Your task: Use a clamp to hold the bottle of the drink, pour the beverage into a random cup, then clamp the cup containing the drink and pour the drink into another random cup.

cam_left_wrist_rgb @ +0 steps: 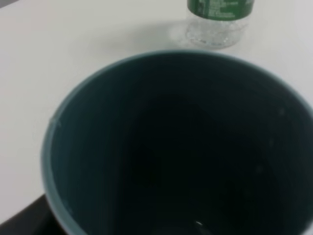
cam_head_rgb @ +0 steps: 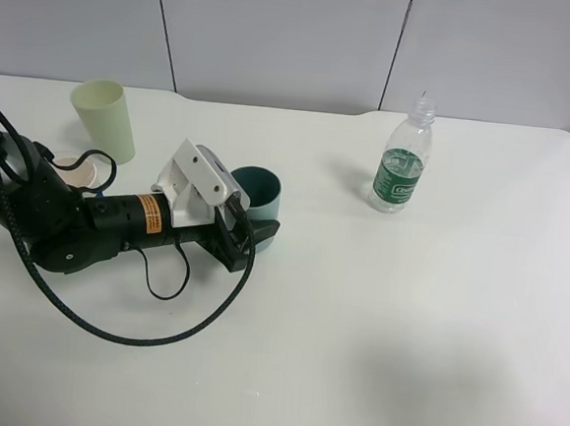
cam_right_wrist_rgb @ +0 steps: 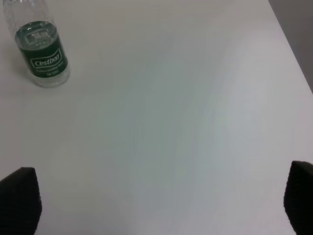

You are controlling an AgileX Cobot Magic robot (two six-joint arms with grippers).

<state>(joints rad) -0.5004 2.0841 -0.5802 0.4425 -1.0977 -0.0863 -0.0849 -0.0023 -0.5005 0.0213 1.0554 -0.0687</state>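
The teal cup point(cam_head_rgb: 262, 192) stands upright left of the table's middle. My left gripper point(cam_head_rgb: 252, 236) reaches in low from the left and is shut on the cup's near side. In the left wrist view the cup's dark inside point(cam_left_wrist_rgb: 186, 147) fills the picture, and I cannot tell whether liquid lies in it. The bottle point(cam_head_rgb: 400, 171) with its green label stands upright at the back right, partly filled with clear beverage point(cam_right_wrist_rgb: 39, 35); its base also shows in the left wrist view point(cam_left_wrist_rgb: 220, 22). The pale green cup point(cam_head_rgb: 106, 118) stands at the back left. My right gripper point(cam_right_wrist_rgb: 159, 205) is open over bare table, away from the bottle point(cam_right_wrist_rgb: 41, 56).
A small round white thing point(cam_head_rgb: 74, 167) lies behind the left arm, just in front of the pale green cup. The left arm's black cable point(cam_head_rgb: 108, 329) loops over the table in front of it. The white table point(cam_head_rgb: 404, 331) ends at a grey wall behind.
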